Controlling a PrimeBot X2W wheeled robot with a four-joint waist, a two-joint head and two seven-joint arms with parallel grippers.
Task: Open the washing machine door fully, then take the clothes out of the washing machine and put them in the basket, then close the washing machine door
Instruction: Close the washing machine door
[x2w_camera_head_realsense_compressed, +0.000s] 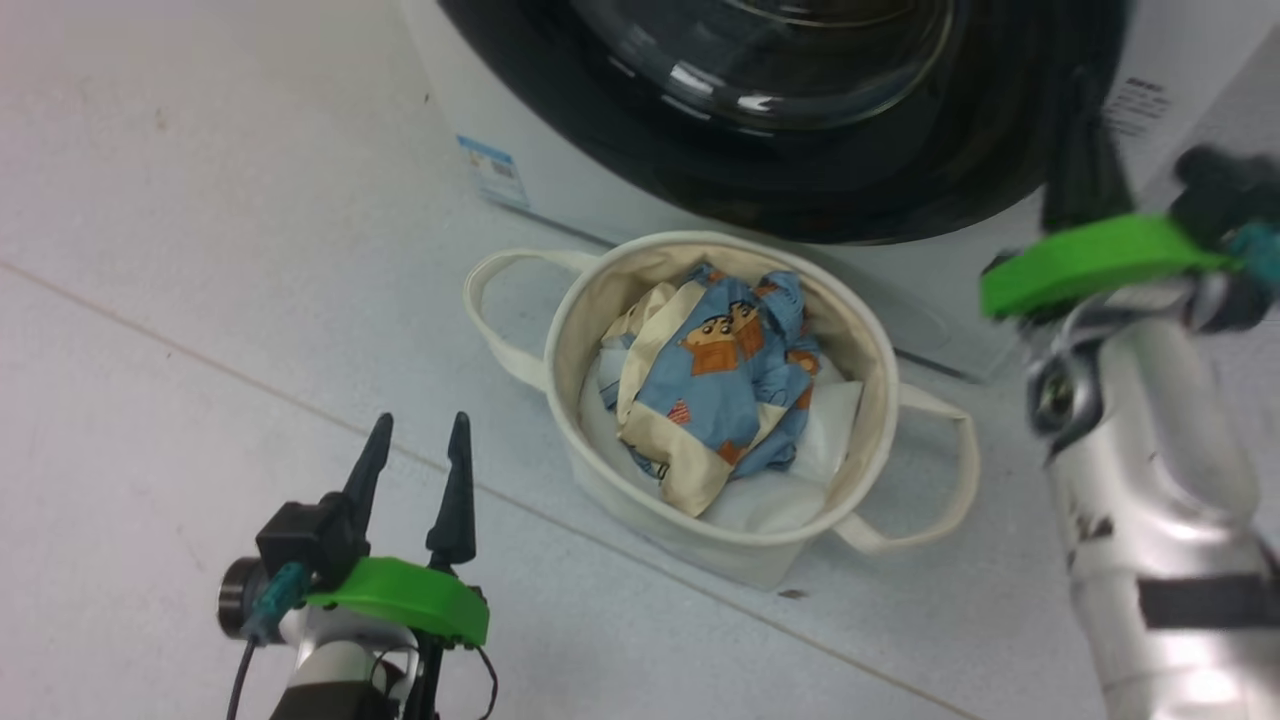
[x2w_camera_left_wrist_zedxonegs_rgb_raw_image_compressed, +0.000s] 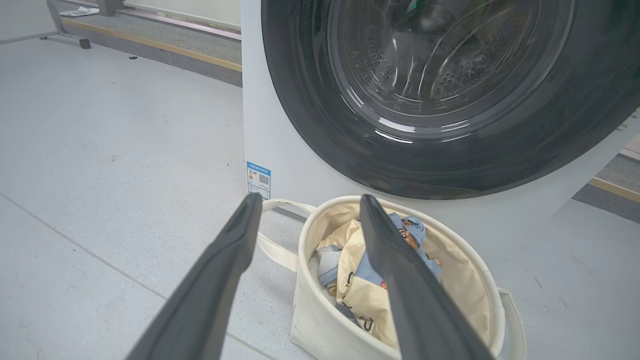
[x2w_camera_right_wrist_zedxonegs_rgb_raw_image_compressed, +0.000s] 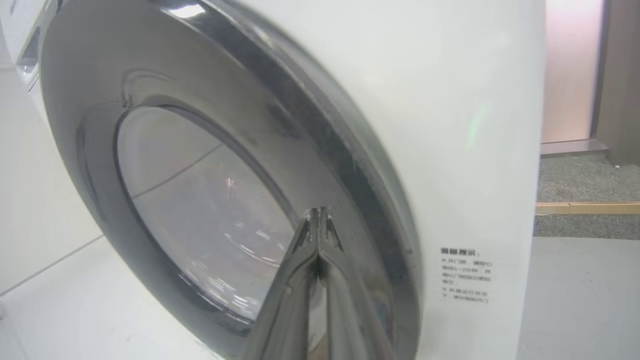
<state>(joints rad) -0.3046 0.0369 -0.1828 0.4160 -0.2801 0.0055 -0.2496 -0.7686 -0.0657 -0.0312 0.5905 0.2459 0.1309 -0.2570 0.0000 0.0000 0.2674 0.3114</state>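
The washing machine door, a glossy black ring around a glass bowl, lies against the white washing machine. My right gripper is shut, its tips on the door's black ring near the right rim. The cream basket stands on the floor in front of the machine. Inside it lie the blue bear-print clothes. My left gripper hovers open and empty, left of the basket. In the left wrist view its fingers frame the basket and clothes, below the door.
White stuffing lies under the clothes in the basket. A blue sticker sits low on the machine's front and a printed label to the right of the door. A wheeled metal frame stands far back on the pale floor.
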